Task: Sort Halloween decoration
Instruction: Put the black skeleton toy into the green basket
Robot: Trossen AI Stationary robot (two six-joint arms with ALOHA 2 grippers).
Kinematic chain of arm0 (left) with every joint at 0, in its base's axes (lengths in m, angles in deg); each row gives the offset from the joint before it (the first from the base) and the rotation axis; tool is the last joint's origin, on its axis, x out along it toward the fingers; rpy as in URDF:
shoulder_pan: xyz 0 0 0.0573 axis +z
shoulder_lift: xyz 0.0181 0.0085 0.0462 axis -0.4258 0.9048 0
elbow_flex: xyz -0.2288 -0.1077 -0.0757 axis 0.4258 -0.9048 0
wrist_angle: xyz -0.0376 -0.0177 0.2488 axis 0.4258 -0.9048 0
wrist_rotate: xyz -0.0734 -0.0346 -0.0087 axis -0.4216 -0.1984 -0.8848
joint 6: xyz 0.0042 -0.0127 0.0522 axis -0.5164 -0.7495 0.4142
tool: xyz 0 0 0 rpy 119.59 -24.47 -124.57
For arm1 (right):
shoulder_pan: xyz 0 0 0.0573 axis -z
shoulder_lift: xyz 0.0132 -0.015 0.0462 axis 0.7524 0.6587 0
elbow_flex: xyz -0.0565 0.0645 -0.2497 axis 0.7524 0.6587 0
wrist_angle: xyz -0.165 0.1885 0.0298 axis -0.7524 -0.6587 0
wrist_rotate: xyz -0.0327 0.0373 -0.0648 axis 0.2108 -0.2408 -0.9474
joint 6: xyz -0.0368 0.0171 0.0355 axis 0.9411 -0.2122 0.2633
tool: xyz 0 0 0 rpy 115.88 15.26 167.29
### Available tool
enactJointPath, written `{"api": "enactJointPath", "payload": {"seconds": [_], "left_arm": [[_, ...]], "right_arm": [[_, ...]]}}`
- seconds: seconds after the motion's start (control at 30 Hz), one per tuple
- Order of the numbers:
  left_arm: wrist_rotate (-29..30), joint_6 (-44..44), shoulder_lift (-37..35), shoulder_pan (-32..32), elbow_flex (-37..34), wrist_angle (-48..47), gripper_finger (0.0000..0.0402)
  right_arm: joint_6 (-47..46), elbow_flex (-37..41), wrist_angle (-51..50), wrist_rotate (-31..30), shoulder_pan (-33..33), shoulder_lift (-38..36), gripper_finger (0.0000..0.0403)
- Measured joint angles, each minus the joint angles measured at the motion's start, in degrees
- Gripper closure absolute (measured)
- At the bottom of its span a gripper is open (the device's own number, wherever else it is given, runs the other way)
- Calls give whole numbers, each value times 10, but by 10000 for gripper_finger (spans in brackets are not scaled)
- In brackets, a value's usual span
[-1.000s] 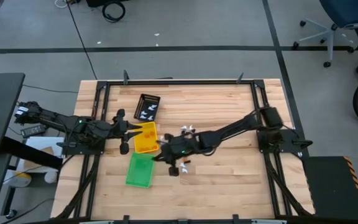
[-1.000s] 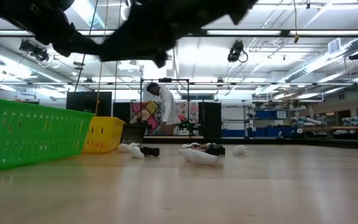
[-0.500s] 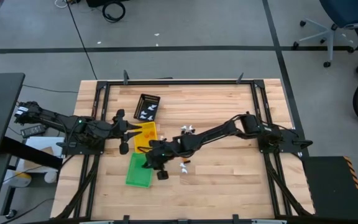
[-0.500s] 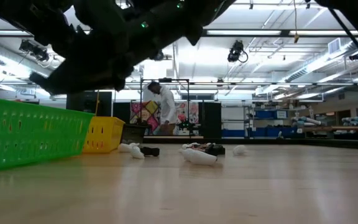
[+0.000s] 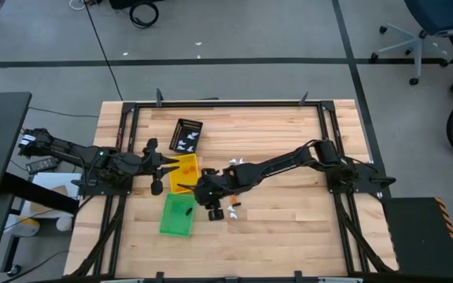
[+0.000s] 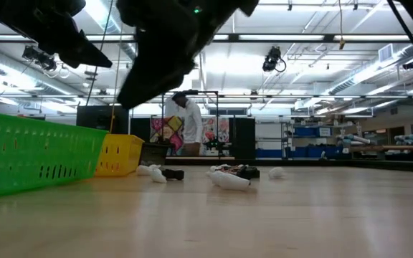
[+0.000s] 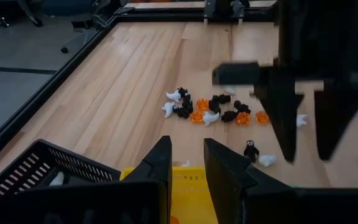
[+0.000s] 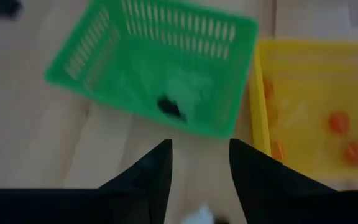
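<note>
The right gripper [image 8: 199,163] hangs over the table just beside the green tray [image 8: 149,62]; its two fingers stand apart and nothing is between them. Just ahead of the fingers, inside the green tray, lies one small black trinket [image 8: 169,107]; so that piece looks put away. Next to the green tray, off to one side of this gripper, is the yellow tray [image 8: 316,112] with little orange trinkets [image 8: 339,122] in it.

The rest of the Halloween decoration [image 7: 213,112], a small heap of white, orange and black bits, lies on the wood behind this gripper, away from the trays, close under its arm.

The left gripper [image 7: 187,163] waits over the yellow tray; its fingers sit a little apart and hold nothing.

I think the next job is to fetch another piece from the heap. To do it well, the right gripper should keep its fingers wide, pick one piece at the edge of the heap, come straight down on it, and pinch only that one; then carry it to the tray of its colour.
</note>
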Motion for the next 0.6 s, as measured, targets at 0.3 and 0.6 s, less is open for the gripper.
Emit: {"api": "enactJointPath", "payload": {"seconds": [0.3, 0.6], "left_arm": [[0, -3, 0, 0, 0, 0, 333], [0, -4, 0, 0, 0, -1, 333]], "right_arm": [[-25, 46, -35, -27, -3, -3, 241], [-37, 131, 45, -52, 15, -7, 241]]}}
